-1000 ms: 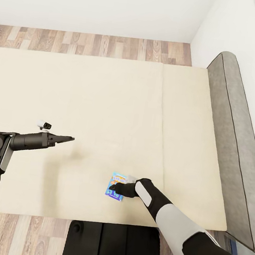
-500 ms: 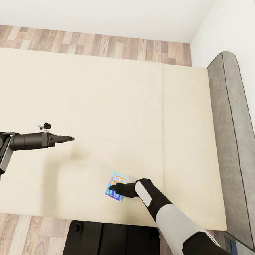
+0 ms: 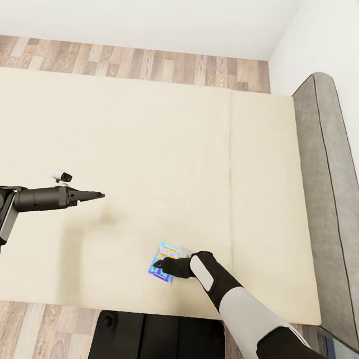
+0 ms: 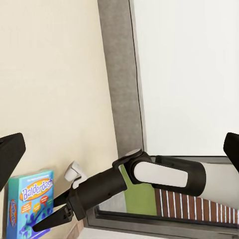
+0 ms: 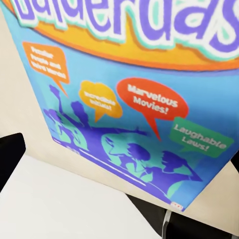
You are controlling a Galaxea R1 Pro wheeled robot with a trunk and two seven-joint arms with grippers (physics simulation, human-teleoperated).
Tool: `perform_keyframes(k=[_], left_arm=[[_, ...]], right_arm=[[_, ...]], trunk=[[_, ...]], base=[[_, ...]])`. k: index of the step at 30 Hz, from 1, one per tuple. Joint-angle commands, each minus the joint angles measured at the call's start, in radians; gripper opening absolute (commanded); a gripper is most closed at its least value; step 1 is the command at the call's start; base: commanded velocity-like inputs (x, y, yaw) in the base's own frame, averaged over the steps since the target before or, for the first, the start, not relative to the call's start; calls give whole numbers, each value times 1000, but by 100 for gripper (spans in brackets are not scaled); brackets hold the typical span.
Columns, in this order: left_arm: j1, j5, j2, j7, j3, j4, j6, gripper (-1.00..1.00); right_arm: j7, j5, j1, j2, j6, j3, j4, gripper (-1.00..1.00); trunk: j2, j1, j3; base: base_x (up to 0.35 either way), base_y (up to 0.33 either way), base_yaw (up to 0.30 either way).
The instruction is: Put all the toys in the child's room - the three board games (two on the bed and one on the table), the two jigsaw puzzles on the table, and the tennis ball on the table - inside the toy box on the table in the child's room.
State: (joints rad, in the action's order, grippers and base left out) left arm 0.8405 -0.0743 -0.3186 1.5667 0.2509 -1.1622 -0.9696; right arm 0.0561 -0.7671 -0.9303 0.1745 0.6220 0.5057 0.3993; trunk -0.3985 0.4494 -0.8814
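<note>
Blue board game (image 3: pixel 164 262) lies flat on the beige bed (image 3: pixel 148 159), near its front edge. R gripper (image 3: pixel 161 265) is right over it, fingers spread w/ the box between and below them; wrist cam looks straight at the cover from close up, can't tell if touching. L gripper (image 3: pixel 94 195) hovers well apart to the left over bare mattress, fingers open, holding nothing. Grey headboard (image 3: pixel 325 180) at right

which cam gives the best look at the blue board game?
Right wrist view: the blue board game spans the picture, print legible. The left wrist view shows part of it on the bed, the right gripper over it. In the head view it is small, partly covered by that gripper.
</note>
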Motion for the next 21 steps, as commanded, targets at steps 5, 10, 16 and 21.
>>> perform_keyframes(k=[5, 10, 16, 21], left_arm=[[0, 1, 0, 4, 0, -1, -11, 100], [0, 1, 0, 4, 0, -1, -11, 100], [0, 1, 0, 4, 1, 0, -11, 100], [0, 1, 0, 4, 1, -1, -11, 100]], right_arm=[[5, 6, -1, 0, 2, 3, 0, 100], [5, 6, -1, 0, 2, 4, 0, 100], [6, 6, -1, 0, 3, 4, 2, 100], [10, 7, -1, 0, 9, 3, 4, 100]], trunk=[[-2, 1, -1], [-2, 1, -1], [-2, 1, -1], [-2, 1, -1]], base=[[0, 5, 0], [0, 0, 0], [0, 0, 0], [0, 0, 0]])
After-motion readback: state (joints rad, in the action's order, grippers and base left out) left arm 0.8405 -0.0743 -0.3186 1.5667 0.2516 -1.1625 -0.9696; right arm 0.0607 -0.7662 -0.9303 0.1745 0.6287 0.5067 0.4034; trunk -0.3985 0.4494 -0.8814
